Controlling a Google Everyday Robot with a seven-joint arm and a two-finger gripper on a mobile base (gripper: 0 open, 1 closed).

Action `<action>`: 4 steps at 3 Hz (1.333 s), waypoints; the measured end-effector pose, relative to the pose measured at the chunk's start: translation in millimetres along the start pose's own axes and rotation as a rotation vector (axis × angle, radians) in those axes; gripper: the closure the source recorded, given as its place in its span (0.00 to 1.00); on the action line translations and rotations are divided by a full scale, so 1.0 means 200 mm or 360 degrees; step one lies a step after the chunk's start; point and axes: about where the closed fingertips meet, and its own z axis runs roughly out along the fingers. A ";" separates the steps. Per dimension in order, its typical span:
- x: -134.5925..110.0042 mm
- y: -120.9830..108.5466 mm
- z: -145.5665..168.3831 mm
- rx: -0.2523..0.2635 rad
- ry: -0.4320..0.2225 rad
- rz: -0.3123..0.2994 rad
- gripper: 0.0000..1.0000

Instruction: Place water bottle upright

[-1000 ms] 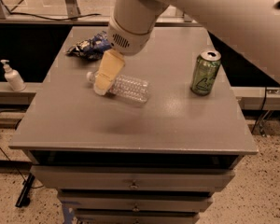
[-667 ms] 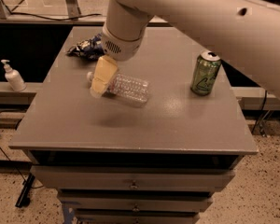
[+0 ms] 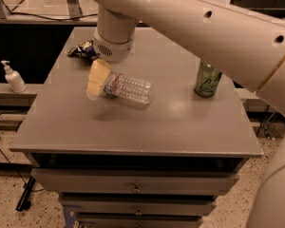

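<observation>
Your gripper point(image 3: 96, 90) sits low over the table top point(image 3: 171, 127), its yellowish pad against the neck end of the water bottle point(image 3: 130, 89). The pad covers the bottle's cap. From this angle you cannot tell whether the gripper has closed on the neck or only stands beside it.

The bottle lies on its side, running away from the gripper to the right and a little toward the table's front edge, with its base farthest from the gripper. Expect it to be light. It looks empty or nearly so, with thin ribbed clear walls that will dent under a hard squeeze, and it is round enough to roll. The neck and shoulder are the stiffer places to hold. A hold there lets the base swing down as you raise it, but too light a grip could let it slip.

A red-and-blue band wraps the bottle just beside the gripper, and no lettering on it can be read.

Behind the gripper lies a dark crumpled packet point(image 3: 83, 49). Well off to the right stands a green can point(image 3: 207, 80), half hidden by the arm, with pale script I cannot read. Far to the left, off the table, stands a white pump bottle point(image 3: 12, 77).
</observation>
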 end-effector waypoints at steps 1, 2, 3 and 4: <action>-0.01 0.01 0.08 -0.0030 0.0042 -0.0022 0.17; -0.01 0.02 0.13 -0.0050 0.0066 -0.0030 0.41; 0.02 0.04 0.16 -0.0068 0.0094 -0.0034 0.64; 0.01 0.03 0.12 -0.0053 0.0048 -0.0021 0.87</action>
